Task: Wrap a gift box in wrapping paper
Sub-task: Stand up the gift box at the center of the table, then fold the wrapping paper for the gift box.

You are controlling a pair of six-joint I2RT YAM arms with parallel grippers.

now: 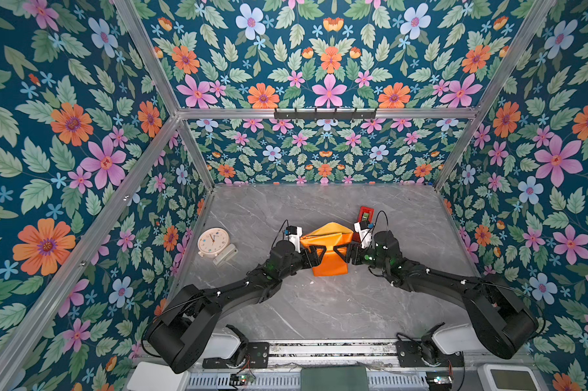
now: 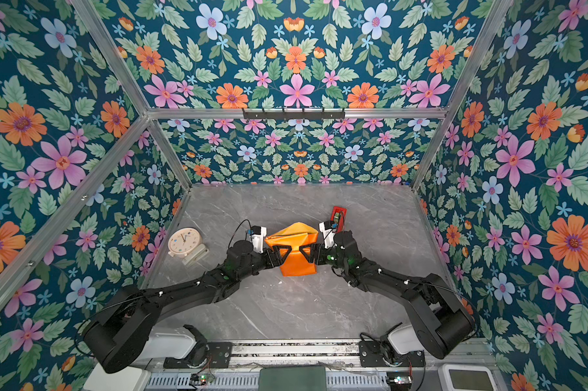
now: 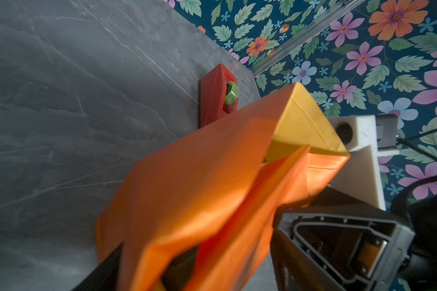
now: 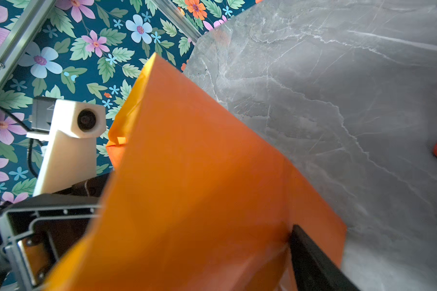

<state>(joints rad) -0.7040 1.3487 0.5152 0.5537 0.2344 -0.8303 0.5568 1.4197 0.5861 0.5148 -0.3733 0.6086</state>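
Orange wrapping paper (image 1: 330, 262) sits bunched on the table (image 1: 319, 304), gift box presumably hidden inside, left tool (image 1: 319, 256) and right tool (image 1: 340, 253) wide astride it, grip unclear; loose folds may spring open if released.

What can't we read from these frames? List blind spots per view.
- gift box: unseen in all views, the wrapping paper covers it.
- left pincer: left wrist view, paper drapes over it; open or gripping, undecidable.
- right pincer: right wrist view, same, only one finger shows.
- tape dispenser: top views, right wrist camera hides its near end; right wrist view, frame edge cuts it.
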